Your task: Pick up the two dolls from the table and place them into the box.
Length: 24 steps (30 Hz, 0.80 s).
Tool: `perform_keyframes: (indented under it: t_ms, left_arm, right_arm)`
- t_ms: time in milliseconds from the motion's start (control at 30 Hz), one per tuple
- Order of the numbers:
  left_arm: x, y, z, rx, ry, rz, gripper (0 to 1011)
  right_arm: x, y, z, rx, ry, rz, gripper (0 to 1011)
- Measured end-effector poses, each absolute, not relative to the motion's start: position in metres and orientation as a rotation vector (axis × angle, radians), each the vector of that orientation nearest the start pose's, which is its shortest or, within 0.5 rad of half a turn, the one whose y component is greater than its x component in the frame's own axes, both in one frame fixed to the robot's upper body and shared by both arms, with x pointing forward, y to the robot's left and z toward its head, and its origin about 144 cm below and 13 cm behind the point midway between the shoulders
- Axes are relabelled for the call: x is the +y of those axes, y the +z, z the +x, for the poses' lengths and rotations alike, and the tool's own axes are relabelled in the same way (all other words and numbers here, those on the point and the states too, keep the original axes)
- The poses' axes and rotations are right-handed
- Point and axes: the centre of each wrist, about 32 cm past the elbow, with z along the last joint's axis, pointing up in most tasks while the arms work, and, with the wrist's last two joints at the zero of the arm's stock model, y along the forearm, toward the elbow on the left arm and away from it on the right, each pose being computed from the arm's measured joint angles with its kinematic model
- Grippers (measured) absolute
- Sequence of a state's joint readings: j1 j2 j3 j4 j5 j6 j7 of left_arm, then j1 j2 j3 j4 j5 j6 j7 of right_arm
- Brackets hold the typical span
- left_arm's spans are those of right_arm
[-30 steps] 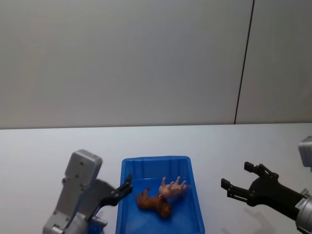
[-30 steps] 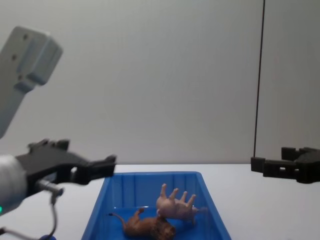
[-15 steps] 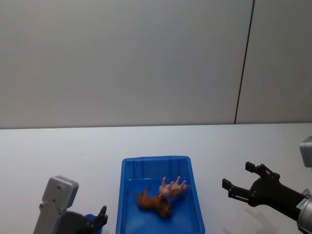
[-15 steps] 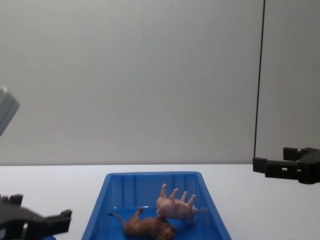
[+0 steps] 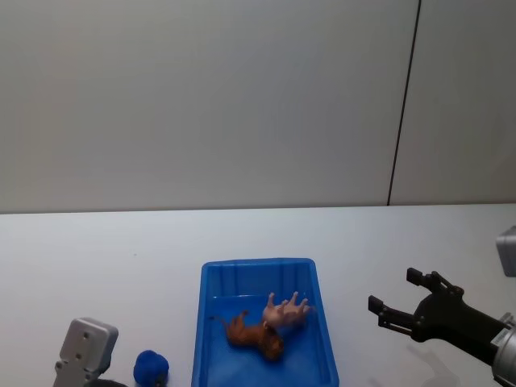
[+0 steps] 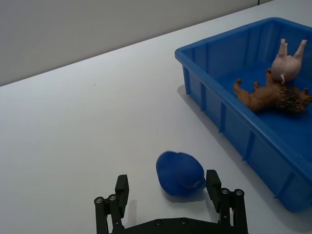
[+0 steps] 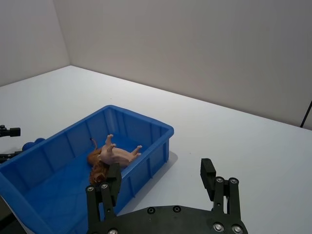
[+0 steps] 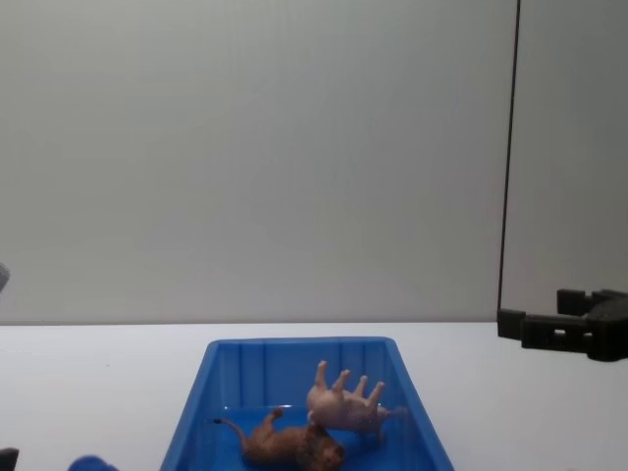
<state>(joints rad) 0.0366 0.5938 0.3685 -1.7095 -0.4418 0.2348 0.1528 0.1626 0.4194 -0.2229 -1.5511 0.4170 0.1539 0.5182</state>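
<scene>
Head: pig [image 5: 286, 310] and lion [image 5: 256, 336] lie touching inside the box [image 5: 256, 263]. My right gripper [image 5: 393, 289] hovers right of it, fingers spread.
Left wrist: my left gripper [image 6: 167, 180] is spread wide, with a blue lump [image 6: 179, 173] on the table [image 6: 73, 122] just ahead, near the box wall.
Chest: pig legs-up.

Small dark-blue rounded lump [image 5: 151, 367], lower left in head view. Grey wall [image 5: 201, 97] behind, dark vertical seam [image 5: 403, 105].

Left gripper [image 6: 167, 181], fingers spread, hangs near a small blue lump [image 6: 179, 174] on the table [image 6: 87, 122]; right of it, pig [image 6: 287, 66] and lion [image 6: 270, 96] lie touching in the box [image 6: 234, 131].
</scene>
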Motion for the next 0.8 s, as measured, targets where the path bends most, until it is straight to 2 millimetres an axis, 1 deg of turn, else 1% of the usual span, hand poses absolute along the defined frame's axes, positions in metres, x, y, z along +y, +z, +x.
perform_keyframes:
  t_ms: [400, 800]
  left_arm:
    - [0.277, 1.140, 0.428, 0.119, 1.285, 0.373, 1000]
    - [0.279, 1.136, 0.434, 0.097, 1.247, 0.357, 1001]
  right_arm:
    - [-0.286, 1.187, 0.497, 0.071, -0.859, -0.084, 1001]
    - [-0.286, 1.187, 0.497, 0.071, -0.859, -0.084, 1001]
